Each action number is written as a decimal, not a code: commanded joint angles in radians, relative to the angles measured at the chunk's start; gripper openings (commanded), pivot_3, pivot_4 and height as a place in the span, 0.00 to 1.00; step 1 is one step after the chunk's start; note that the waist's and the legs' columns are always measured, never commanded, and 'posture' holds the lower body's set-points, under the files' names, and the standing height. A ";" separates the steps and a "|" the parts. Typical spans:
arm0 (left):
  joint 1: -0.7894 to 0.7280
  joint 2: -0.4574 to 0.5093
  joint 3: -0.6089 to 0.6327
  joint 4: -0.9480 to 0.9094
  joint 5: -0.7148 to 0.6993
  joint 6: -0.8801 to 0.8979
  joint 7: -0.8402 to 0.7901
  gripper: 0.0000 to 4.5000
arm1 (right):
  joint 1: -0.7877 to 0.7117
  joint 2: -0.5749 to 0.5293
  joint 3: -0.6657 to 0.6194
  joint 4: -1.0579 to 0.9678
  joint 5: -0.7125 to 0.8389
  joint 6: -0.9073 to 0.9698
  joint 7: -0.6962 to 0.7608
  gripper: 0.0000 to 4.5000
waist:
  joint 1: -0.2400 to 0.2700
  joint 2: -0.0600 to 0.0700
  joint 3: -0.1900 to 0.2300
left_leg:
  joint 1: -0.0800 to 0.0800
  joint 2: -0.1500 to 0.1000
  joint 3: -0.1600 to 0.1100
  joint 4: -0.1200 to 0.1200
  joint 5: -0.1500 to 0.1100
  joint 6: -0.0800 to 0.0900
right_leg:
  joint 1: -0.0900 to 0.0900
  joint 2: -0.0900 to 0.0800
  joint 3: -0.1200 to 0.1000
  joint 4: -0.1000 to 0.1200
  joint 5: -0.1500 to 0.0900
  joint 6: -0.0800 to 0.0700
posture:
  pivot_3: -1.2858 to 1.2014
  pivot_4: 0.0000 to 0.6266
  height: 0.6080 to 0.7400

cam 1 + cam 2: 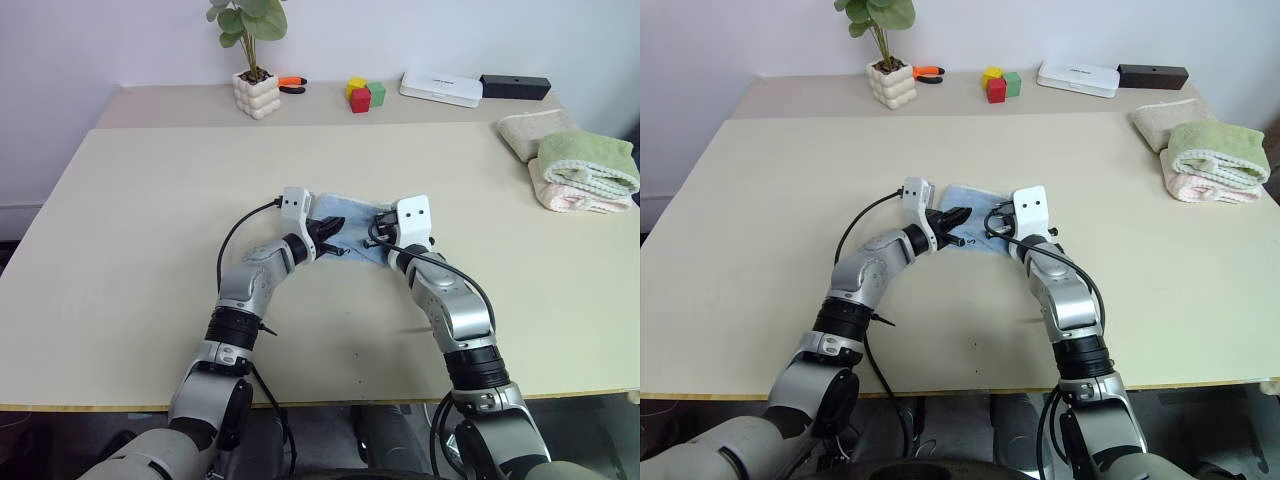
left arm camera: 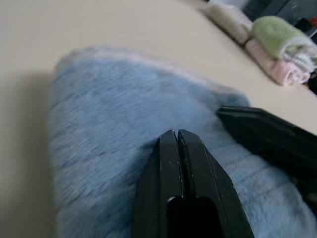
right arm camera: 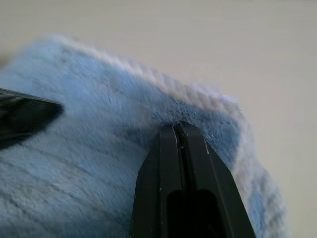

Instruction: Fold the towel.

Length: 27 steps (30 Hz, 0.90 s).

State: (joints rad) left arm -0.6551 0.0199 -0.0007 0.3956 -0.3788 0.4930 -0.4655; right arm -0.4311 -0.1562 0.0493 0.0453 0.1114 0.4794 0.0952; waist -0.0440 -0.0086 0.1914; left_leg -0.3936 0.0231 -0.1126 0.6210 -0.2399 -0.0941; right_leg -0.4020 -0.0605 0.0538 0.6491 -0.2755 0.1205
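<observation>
The towel (image 1: 352, 210), small and light blue with a pale hem, lies bunched on the beige table (image 1: 150, 200) near its middle. My left gripper (image 1: 331, 233) comes at it from the left, and its shut fingertips (image 2: 176, 134) pinch into the pile, which puckers there. My right gripper (image 1: 381, 229) meets the towel's right part, its fingertips (image 3: 177, 126) shut on a fold just below the hem (image 3: 163, 82). The two grippers sit close together over the cloth. The towel's near part shows between both wrists.
At the right edge lie a beige folded towel (image 1: 535, 128), a green rolled towel (image 1: 590, 160) and a pink one (image 1: 572, 196). Along the back stand a potted plant (image 1: 257, 92), an orange tool (image 1: 292, 84), coloured blocks (image 1: 365, 94), a white box (image 1: 441, 88) and a black box (image 1: 514, 87).
</observation>
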 commanded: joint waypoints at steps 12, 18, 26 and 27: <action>0.066 0.126 0.034 -0.075 -0.019 0.016 -0.070 0.17 | 0.015 -0.051 -0.061 0.010 0.027 -0.035 0.102 0.18 | 0.000 0.000 0.000 | 0.002 0.000 0.000 0.000 0.000 0.000 | 0.002 0.000 0.000 0.000 0.000 0.000 | 0.52 0.24 1.00; 0.056 0.134 0.052 -0.101 -0.032 0.029 -0.085 0.79 | 0.005 -0.050 -0.075 0.003 0.036 -0.029 0.116 0.80 | 0.000 0.000 0.000 | 0.002 0.000 0.000 0.000 0.000 0.000 | 0.002 0.000 0.000 0.000 0.000 0.000 | 0.52 0.24 1.00; 0.059 0.169 0.057 -0.147 -0.051 0.023 -0.141 0.99 | -0.027 -0.062 -0.162 -0.054 0.142 0.101 0.157 0.99 | 0.000 0.000 0.000 | 0.002 0.000 0.000 0.000 0.000 0.000 | 0.002 0.000 0.000 0.000 0.000 0.000 | 0.52 0.24 1.00; 0.059 0.180 0.053 -0.163 -0.050 0.015 -0.158 0.99 | -0.037 -0.064 -0.187 -0.072 0.180 0.149 0.165 0.99 | 0.000 0.000 0.000 | 0.002 0.000 0.000 0.000 0.000 0.000 | 0.002 0.000 0.000 0.000 0.000 0.000 | 0.52 0.24 1.00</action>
State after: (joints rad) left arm -0.5893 0.1820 0.0434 0.2987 -0.4162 0.5329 -0.5886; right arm -0.4370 -0.2107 -0.0815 0.0412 0.2200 0.5626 0.2439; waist -0.0443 -0.0082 0.1912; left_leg -0.3920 0.0233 -0.1126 0.6208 -0.2399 -0.0940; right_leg -0.4002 -0.0604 0.0537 0.6489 -0.2756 0.1205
